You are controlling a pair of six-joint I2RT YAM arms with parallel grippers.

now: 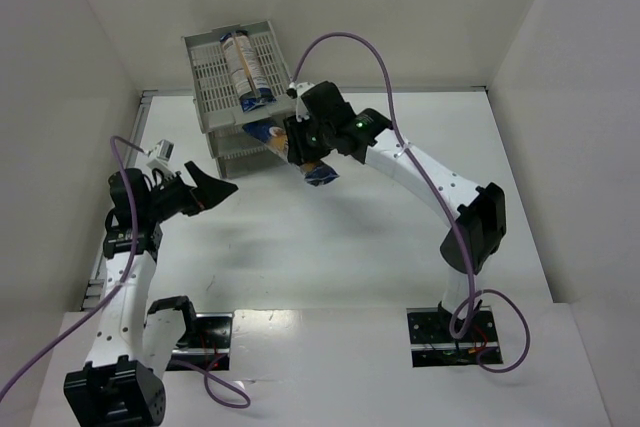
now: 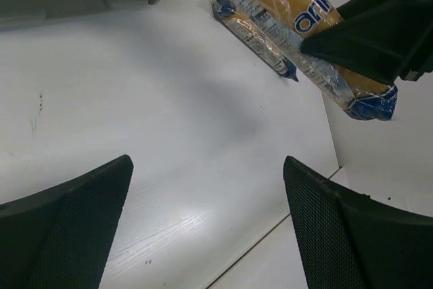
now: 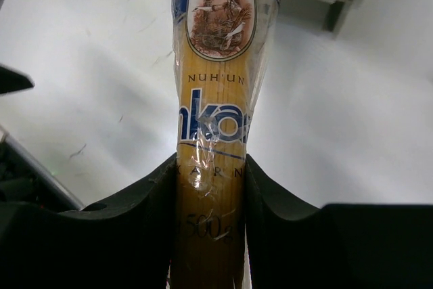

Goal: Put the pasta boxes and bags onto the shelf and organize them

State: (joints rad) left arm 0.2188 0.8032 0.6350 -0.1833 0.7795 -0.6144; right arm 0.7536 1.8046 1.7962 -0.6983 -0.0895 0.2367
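Between the pads of the right claw [image 3: 211, 187] sat a pasta packet [image 3: 214, 126]. The jaws were closed tight against its sides near the middle, with yellow spaghetti and blue lettering showing through the wrap. Out past the fingertips, the packet's dark blue end with its oval picture pointed toward the shelf [image 1: 212, 72], a grey stack of slotted trays just ahead of the claw. The opposite blue end stuck out behind the claw, above the table [image 1: 330, 237]. Just beyond and below the held packet, a second packet [image 2: 252, 30] lay near the foot of the shelf; whether it rested in a lower tray or on the table could not be told. Farther ahead and higher, two more packets [image 1: 243, 65] lay side by side lengthwise in the top tray. Well off to the claw's side, the left claw [image 1: 213, 187] was spread wide with nothing between its fingers, hovering above the table.
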